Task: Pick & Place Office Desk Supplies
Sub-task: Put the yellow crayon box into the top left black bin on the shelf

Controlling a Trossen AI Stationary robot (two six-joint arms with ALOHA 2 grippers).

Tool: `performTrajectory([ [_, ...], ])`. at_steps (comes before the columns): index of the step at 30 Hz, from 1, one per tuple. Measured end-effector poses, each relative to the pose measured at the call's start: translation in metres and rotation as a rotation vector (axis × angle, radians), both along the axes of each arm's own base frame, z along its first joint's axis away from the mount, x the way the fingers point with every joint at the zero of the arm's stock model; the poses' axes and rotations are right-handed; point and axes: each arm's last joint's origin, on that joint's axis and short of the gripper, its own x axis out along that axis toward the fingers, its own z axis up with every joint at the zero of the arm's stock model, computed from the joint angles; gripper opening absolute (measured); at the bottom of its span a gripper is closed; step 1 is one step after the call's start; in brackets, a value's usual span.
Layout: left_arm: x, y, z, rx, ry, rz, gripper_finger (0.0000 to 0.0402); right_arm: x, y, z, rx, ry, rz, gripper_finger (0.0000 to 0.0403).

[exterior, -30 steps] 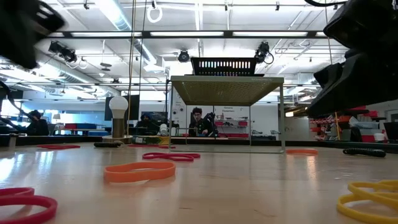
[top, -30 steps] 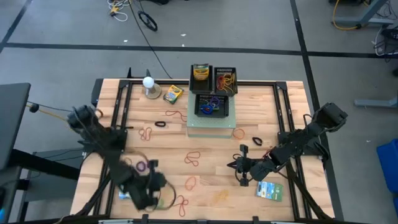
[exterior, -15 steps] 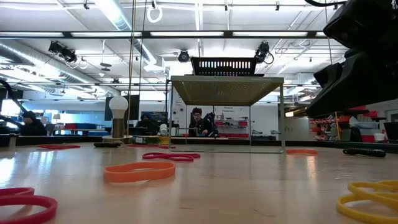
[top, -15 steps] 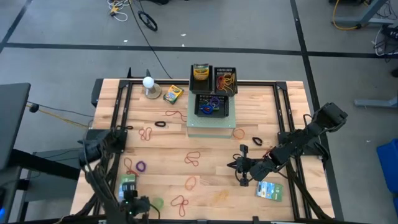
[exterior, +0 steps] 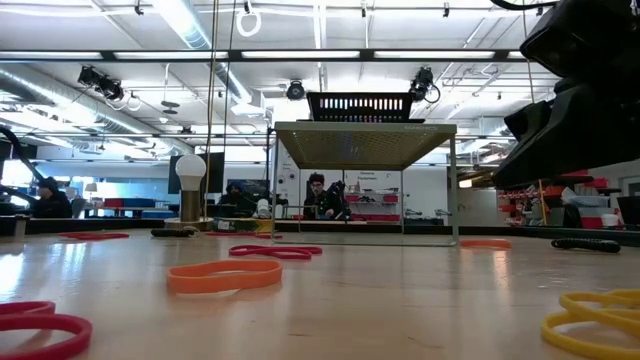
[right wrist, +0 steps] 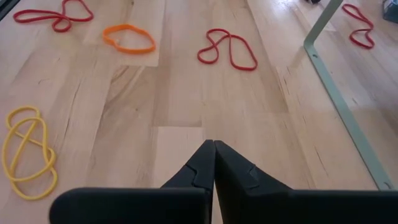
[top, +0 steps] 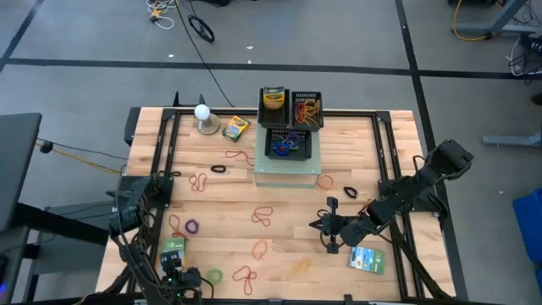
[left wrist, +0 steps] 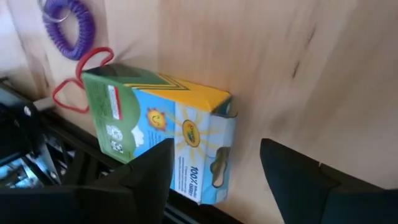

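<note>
A green and yellow crayon box (top: 173,251) (left wrist: 161,134) lies flat on the wooden table near its near left corner. My left gripper (top: 181,280) (left wrist: 214,186) hangs open over the box's near end, pointing steeply down, one finger at either side of that end. Whether a finger touches the box, I cannot tell. My right gripper (top: 327,230) (right wrist: 213,152) is shut and holds nothing, just above the table right of the middle. Rubber bands lie scattered: red (top: 261,216), orange (top: 260,249) (right wrist: 129,37), yellow (right wrist: 26,149). A green-blue packet (top: 367,259) lies at the near right.
Black mesh baskets (top: 292,110) stand on a raised stand at the far middle and hold a crayon box, rubber bands and blue things. A white ball on a base (top: 203,114) and another crayon box (top: 235,128) stand at the far left. A purple coil (left wrist: 68,22) lies beyond the box.
My left arm has swung from over the near left part of the table back toward the near left edge, and its gripper has tipped steeply down. The crayon box, hidden under the arm before, now lies uncovered on the table.
</note>
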Motion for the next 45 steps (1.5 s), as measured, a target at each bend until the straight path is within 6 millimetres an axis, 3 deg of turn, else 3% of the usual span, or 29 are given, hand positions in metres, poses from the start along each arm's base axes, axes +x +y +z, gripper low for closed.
performTrajectory([
  [4, 0.0, 0.001, 0.0, 0.018, -0.027, 0.032, 0.0212, 0.0, 0.0, 0.0, 0.0, 0.0, 0.0, 0.0013],
  [11, 0.001, 0.001, 0.0, 0.038, -0.065, 0.018, 0.0109, 0.0, 0.0, 0.0, 0.0, 0.0, 0.0, 0.0013],
  [21, 0.0, 0.004, 0.002, 0.064, -0.031, -0.013, 0.0012, 0.0, 0.0, 0.0, 0.001, 0.001, 0.002, 0.0013],
  [26, 0.003, 0.004, 0.014, 0.08, -0.01, -0.034, 0.0006, 0.0, 0.0, 0.0, 0.001, 0.001, 0.002, 0.0013],
  [35, 0.026, 0.006, 0.061, 0.01, -0.244, -0.086, 0.0003, 0.0, -0.001, 0.0, -0.003, 0.006, -0.002, 0.0013],
  [39, 0.048, 0.021, 0.073, 0.033, -0.302, -0.148, 0.0003, 0.0, -0.001, 0.0, -0.004, 0.005, -0.003, 0.0013],
  [45, 0.093, 0.059, 0.086, 0.132, -0.318, -0.288, 0.0003, 0.0, -0.001, 0.0, -0.004, 0.005, -0.003, 0.0013],
])
